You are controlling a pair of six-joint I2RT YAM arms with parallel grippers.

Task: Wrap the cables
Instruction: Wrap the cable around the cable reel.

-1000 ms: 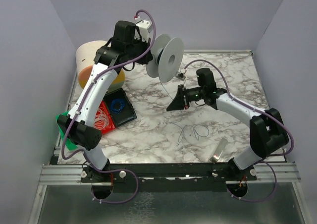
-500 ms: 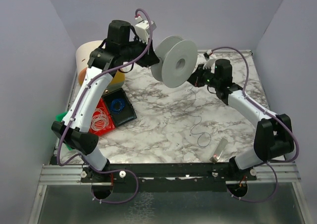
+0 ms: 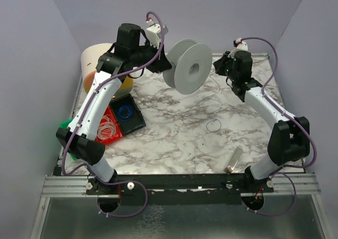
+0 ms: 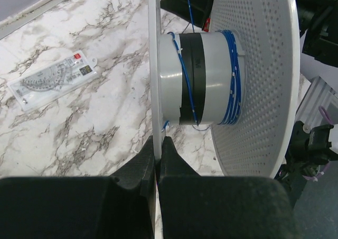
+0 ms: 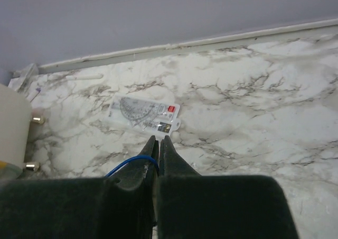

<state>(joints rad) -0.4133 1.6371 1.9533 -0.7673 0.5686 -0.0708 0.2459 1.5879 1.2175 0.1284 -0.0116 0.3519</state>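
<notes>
L end effector (image 4: 157,148) clenched on spool (image 4: 211,85) flange, held above tabletop (image 3: 174,138) — R end effector (image 5: 158,143) pinches blue cable (image 5: 129,163), loose end looped on tabletop.

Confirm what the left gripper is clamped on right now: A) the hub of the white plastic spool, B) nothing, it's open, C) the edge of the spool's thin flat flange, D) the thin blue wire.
C: the left wrist view shows the left gripper shut on the flange edge of the white plastic spool; the thin blue wire sits wound on the hub.
</notes>
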